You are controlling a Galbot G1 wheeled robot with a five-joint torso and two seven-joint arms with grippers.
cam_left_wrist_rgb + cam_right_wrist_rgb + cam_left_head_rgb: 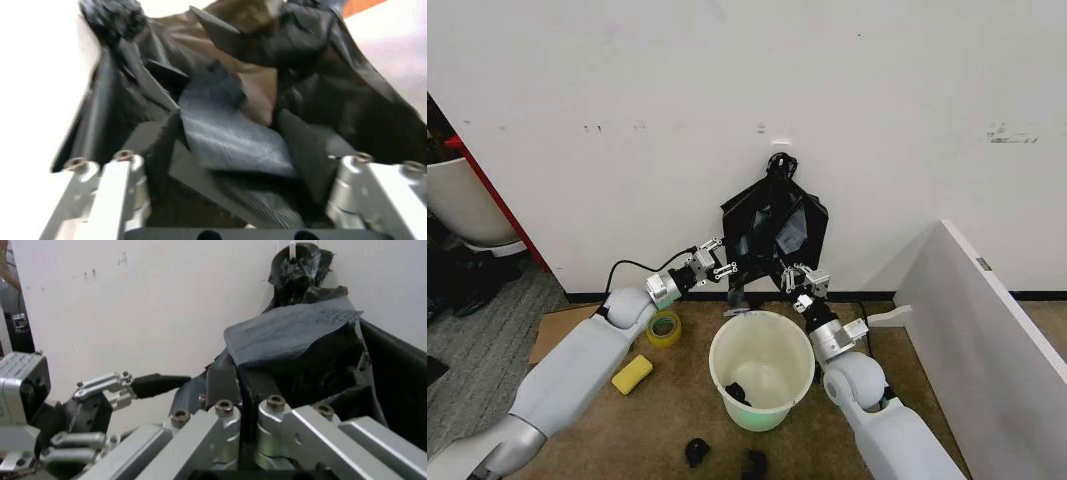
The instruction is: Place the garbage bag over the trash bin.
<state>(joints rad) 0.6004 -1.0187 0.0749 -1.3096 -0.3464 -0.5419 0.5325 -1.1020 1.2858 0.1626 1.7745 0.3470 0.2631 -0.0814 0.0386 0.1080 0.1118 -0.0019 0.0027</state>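
Note:
A flat black bundle (772, 225) hangs from a hook on the white wall, knotted at its top. From its front a folded sheet of thin black plastic, the garbage bag (293, 335), sticks out. My right gripper (800, 276) reaches up to the bundle's lower right edge and is shut on that sheet (245, 390). At the bundle's lower left edge my left gripper (724, 262) is open, with black plastic (227, 135) lying between its wide-spread fingers (100, 175). The cream-white trash bin (777, 355) stands upright on the floor below both grippers, with a small black lump inside.
A yellow sponge (632, 374) and a tape roll (664, 328) lie left of the bin. Two small black lumps (697, 450) sit on the carpet in front. A white panel (987, 330) leans at the right, and a white curved tub (467, 205) stands far left.

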